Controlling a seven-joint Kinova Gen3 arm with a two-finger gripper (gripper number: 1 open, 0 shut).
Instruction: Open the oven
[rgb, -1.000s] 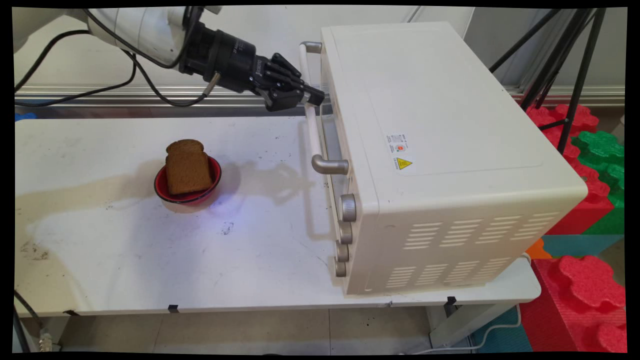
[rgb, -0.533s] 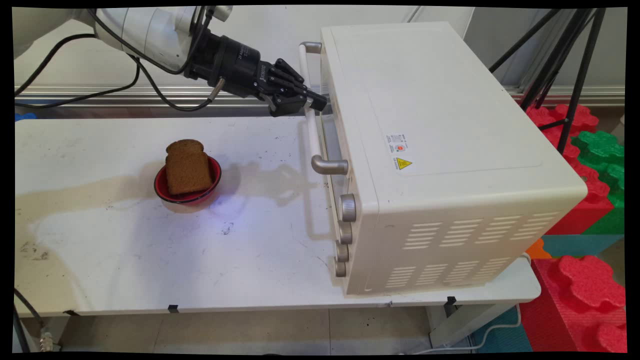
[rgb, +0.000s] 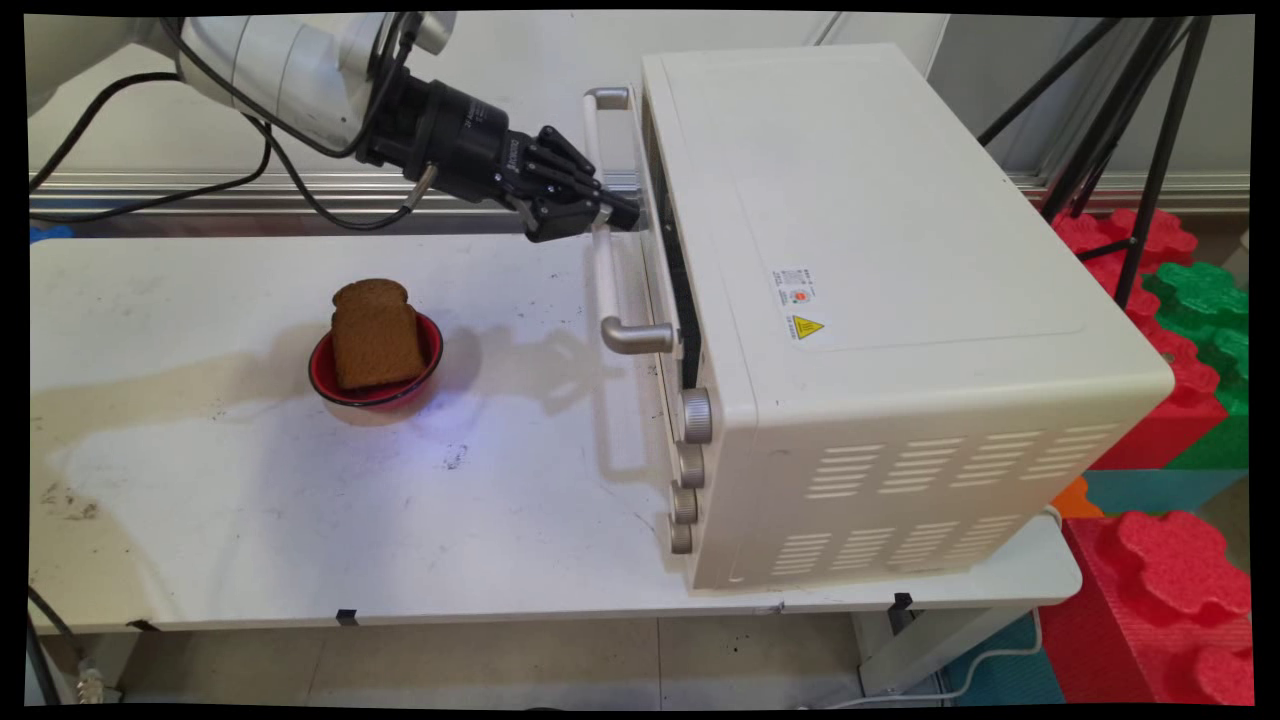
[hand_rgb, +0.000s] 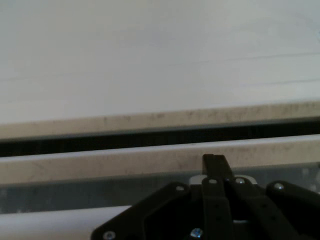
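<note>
Fingers (rgb: 622, 207) of the black two-finger gripper (rgb: 612, 210) are clenched together behind the white bar handle (rgb: 604, 250) of the large cream-white toaster oven (rgb: 880, 300), hooked on it near the handle's far end. In the hand view the fingers (hand_rgb: 214, 165) rise as one closed black tip against the oven door's top edge (hand_rgb: 150, 160), with a dark gap between that edge and the oven body. The oven's door (rgb: 655, 250) stands slightly ajar, a narrow black slit showing along its top. Below the door's near end, four round metal knobs (rgb: 688, 465) run in a row down the oven's front. To the oven's left, well apart from it on the white surface (rgb: 250, 500), sits a small red bowl (rgb: 375, 365) with a brown slice of bread (rgb: 373, 335) propped upright in it. Black cables (rgb: 200, 170) hang from the arm, further left of the oven. Behind the oven to its right stand black tripod legs (rgb: 1150, 130) and red and green foam blocks (rgb: 1190, 330).
</note>
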